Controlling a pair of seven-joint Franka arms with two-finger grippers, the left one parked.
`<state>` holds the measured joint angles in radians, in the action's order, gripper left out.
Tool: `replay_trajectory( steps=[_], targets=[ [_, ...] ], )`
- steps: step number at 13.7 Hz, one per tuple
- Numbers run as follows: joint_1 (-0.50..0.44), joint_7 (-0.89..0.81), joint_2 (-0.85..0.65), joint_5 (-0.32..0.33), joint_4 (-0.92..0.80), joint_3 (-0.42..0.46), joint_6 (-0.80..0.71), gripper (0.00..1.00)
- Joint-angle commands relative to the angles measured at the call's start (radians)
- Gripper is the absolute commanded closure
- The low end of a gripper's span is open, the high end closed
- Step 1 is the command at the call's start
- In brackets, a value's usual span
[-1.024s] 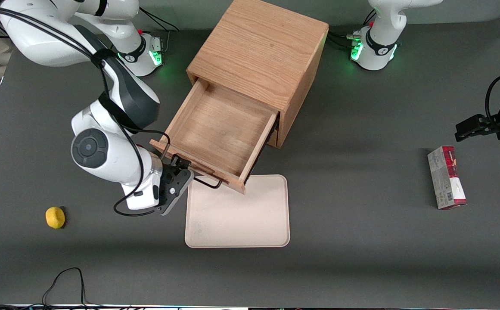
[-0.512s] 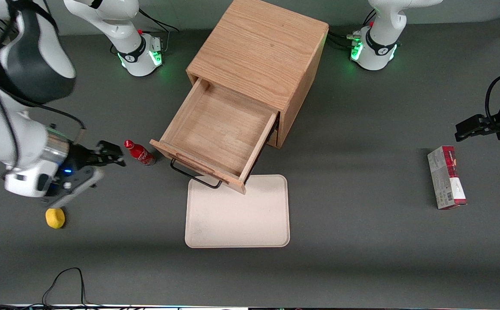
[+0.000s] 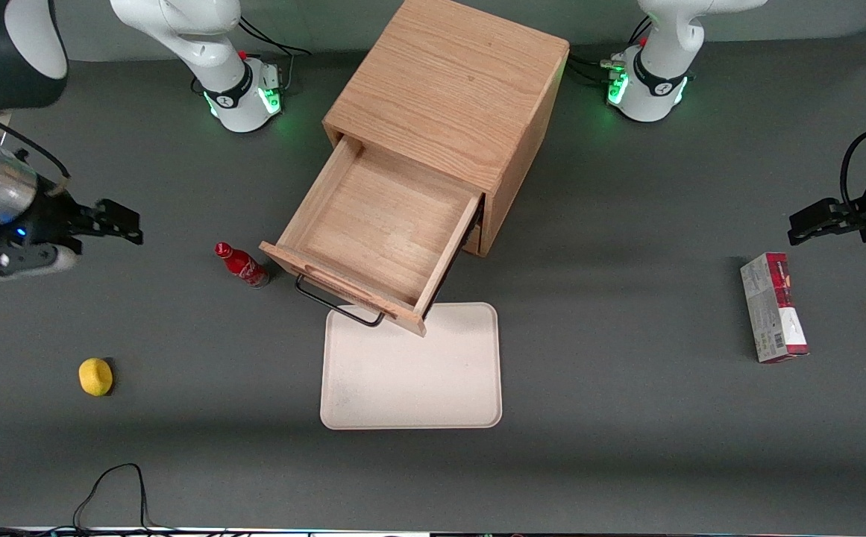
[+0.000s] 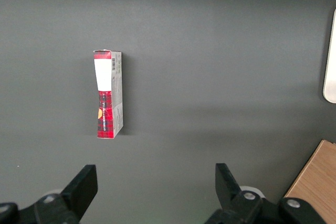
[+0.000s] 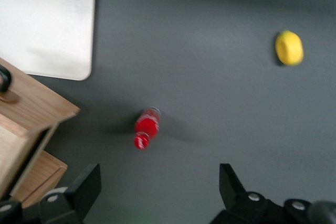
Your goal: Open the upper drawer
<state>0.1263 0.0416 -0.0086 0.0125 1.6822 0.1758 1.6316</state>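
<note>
Light oak upper drawer [image 3: 380,227] with a black wire handle [image 3: 336,304], a cream tray [image 3: 412,373], a red bottle [image 3: 242,265], a yellow lemon [image 3: 95,376], a red-and-white box [image 3: 773,306] and a black gripper [image 3: 123,224] on a dark grey table [image 3: 626,418].

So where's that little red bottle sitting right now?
In the front view the red bottle stands on the table beside the pulled-out upper drawer, close to its front corner. The open gripper hovers apart from it, toward the working arm's end.

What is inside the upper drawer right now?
The upper drawer is pulled out, showing only bare wood; the part under the cabinet top is hidden. The claw hangs open, away toward the working arm's end.
</note>
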Motion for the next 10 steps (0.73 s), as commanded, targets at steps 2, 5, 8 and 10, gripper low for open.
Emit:
replay_trajectory(
  steps=[2,5,8,10],
  targets=[
    [-0.004,-0.04,-0.207,-0.023,0.214,-0.041,0.057,0.0],
    [-0.001,-0.048,-0.209,-0.025,0.208,-0.041,0.05,0.0],
    [-0.004,-0.048,-0.186,-0.068,0.183,-0.036,0.048,0.0],
    [-0.005,-0.049,-0.177,-0.069,0.173,-0.03,0.042,0.0]
  ],
)
